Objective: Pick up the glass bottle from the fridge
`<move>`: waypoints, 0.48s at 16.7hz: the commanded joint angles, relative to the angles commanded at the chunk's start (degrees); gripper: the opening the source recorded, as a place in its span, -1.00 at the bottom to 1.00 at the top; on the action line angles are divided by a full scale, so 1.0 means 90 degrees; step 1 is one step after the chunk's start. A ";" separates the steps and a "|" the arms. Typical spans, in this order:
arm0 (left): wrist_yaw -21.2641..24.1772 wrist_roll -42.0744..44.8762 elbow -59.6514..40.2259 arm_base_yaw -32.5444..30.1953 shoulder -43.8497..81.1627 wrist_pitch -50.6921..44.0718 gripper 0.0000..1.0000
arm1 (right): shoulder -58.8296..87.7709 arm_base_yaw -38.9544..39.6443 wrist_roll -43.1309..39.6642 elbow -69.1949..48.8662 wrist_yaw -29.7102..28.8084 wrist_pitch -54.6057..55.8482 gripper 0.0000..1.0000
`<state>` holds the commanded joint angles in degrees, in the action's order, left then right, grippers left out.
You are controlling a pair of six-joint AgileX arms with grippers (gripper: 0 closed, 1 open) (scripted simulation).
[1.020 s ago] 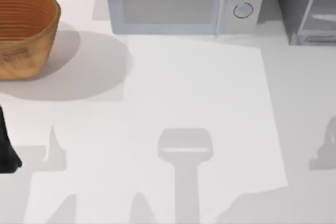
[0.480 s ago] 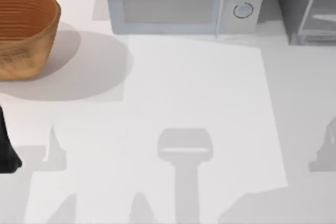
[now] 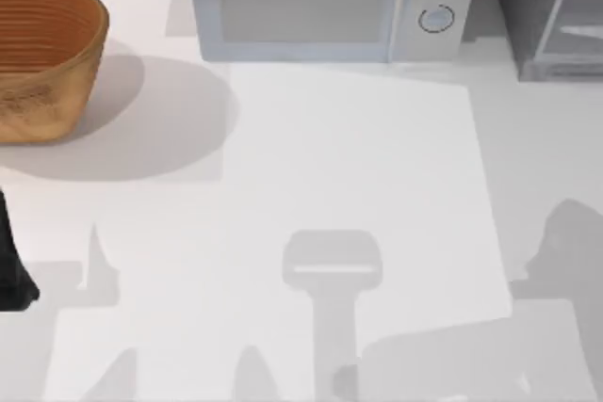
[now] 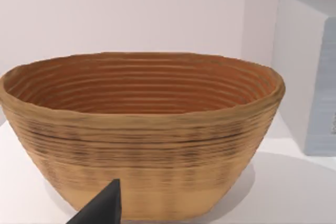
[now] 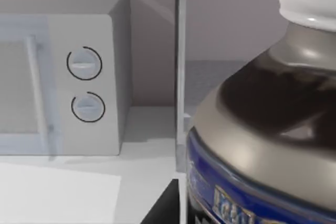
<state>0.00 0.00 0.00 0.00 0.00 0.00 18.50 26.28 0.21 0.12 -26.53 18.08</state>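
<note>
While the white worktop (image 3: pixel 358 157) carries everything, the fridge (image 3: pixel 551 11) stands at its far right corner, just beside the microwave (image 3: pixel 325 2); a woven basket (image 3: pixel 47 54) sits far left. Right wrist view: the glass bottle (image 5: pixel 268 114) looms very close, beside a pale upright frame edge. Left end effector (image 4: pixel 102 208) faces the basket, right by the bottle; I cannot tell either's finger state
</note>
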 joint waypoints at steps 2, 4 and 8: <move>0.0000 0.0000 0.0000 0.0000 0.0000 0.0000 1.00 | 0.0704 0.1111 0.0023 0.0037 -0.1123 0.0638 -1.00; 0.0000 0.0000 0.0000 0.0000 0.0000 0.0000 1.00 | 0.1392 0.2214 0.0049 0.0069 -0.2234 0.1271 -1.00; 0.0000 0.0000 0.0000 0.0000 0.0000 0.0000 1.00 | 0.2539 0.4073 0.0084 0.0078 -0.4096 0.2414 -1.00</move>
<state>0.00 0.00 0.00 0.00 0.00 0.00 41.36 62.94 0.97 0.82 -63.39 39.81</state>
